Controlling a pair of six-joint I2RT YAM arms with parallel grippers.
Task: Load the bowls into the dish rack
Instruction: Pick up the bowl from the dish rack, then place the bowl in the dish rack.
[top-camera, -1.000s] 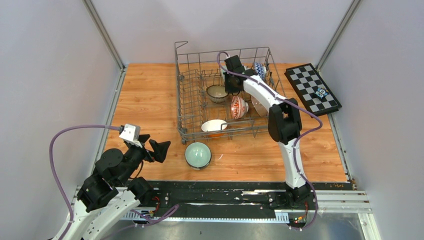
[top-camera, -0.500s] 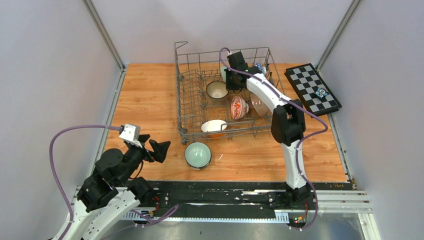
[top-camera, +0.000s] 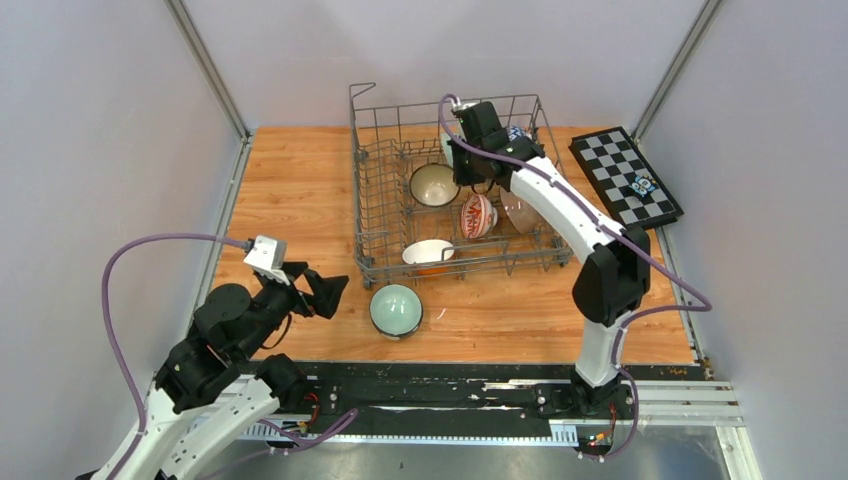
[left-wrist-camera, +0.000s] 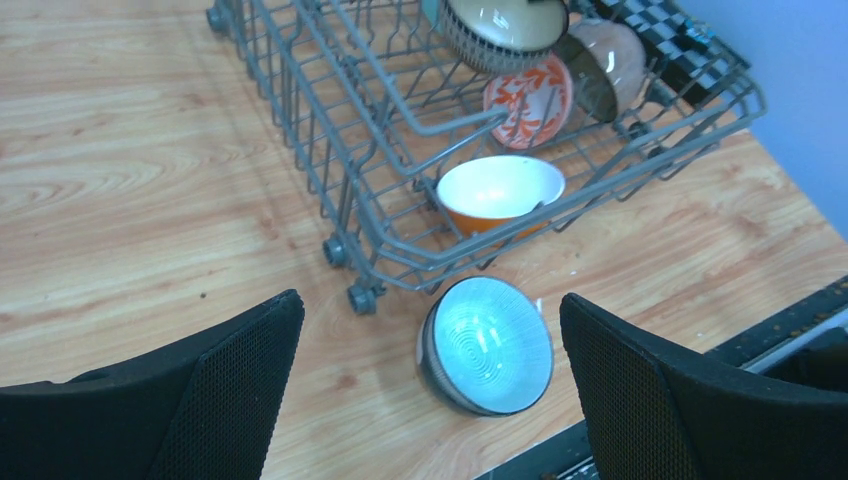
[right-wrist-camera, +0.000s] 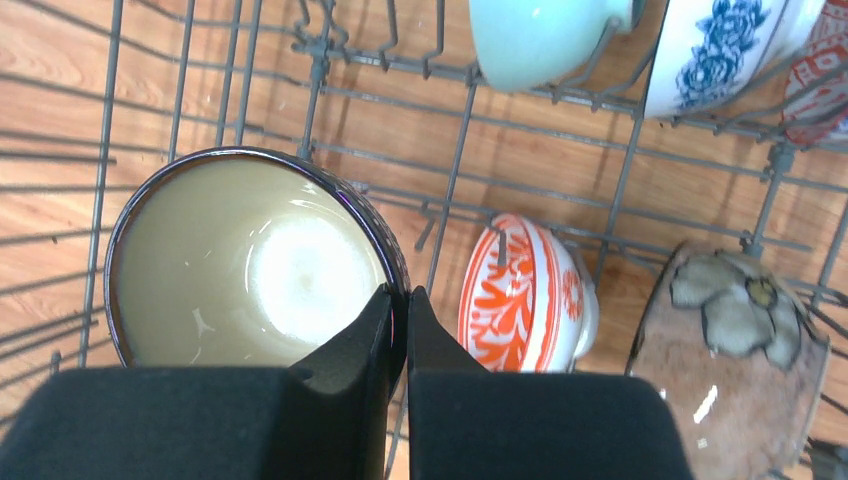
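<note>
The grey wire dish rack (top-camera: 358, 190) holds several bowls. My right gripper (top-camera: 458, 176) is raised above it and is shut on the rim of the dark-rimmed beige bowl (right-wrist-camera: 240, 265), one finger inside and one outside. In the rack stand a red-white patterned bowl (right-wrist-camera: 520, 295) and a brown flowered bowl (right-wrist-camera: 735, 370). A pale green bowl (right-wrist-camera: 540, 35) and a blue-white bowl (right-wrist-camera: 715, 50) sit further back. An orange bowl (left-wrist-camera: 498, 190) lies at the rack's front. On the table, another pale green bowl (left-wrist-camera: 485, 345) rests below my open left gripper (left-wrist-camera: 430, 303).
A black-and-white chequered board (top-camera: 620, 175) with a small object on it lies at the right of the rack. Upright tines stand below the held bowl. The rack's front feet (left-wrist-camera: 358, 298) stand close to the loose bowl.
My right gripper has closed on the beige bowl's rim, and that arm's elbow has swung right. The left arm has barely moved.
</note>
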